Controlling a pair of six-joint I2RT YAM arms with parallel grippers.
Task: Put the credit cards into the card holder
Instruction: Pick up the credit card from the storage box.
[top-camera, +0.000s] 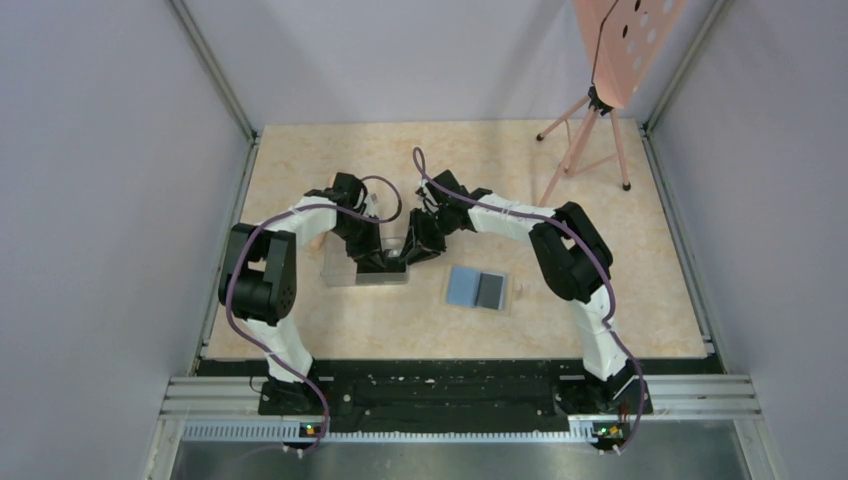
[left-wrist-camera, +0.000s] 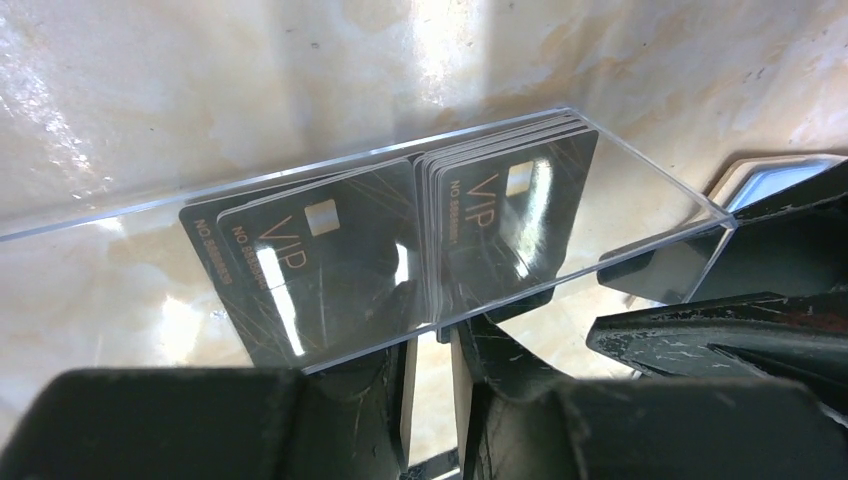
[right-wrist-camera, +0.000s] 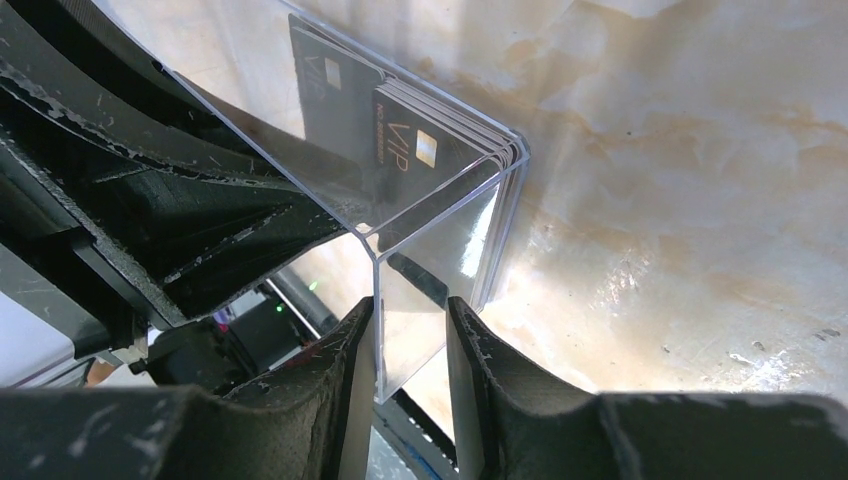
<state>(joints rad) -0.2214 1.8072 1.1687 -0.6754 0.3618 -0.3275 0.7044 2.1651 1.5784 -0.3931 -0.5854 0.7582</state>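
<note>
Both arms lean in over the same spot on the marbled table (top-camera: 640, 260), and their fingers meet at a clear plastic box (top-camera: 345, 271). The left gripper (left-wrist-camera: 430, 345) has its fingers drawn in narrow at the box's long wall, and the clear panel runs across in front of them. The right gripper (right-wrist-camera: 410, 320) has its fingers parted at the short end wall nearest it, close by the box's corner. The two sets of fingers sit just beside each other; from the left wrist, the right gripper's dark fingers show beyond the box's right-hand corner. The credit cards (left-wrist-camera: 400, 250) are inside the box, just past the left fingertips. They are glossy black, stamped VIP with a small light chip square, and they stand on edge, leaning against the far wall. They form two overlapping bunches, one straight ahead of the left fingers and one a little to their left. From the right wrist, the same stack sits pressed into the far corner of the box, above that gripper's fingertips. The card holder (top-camera: 477, 288) lies flat and open on the table, on the near side of the right gripper's fingers and apart from them. Its grey-blue inside faces up, its right half looks darker, and neither gripper touches it.
</note>
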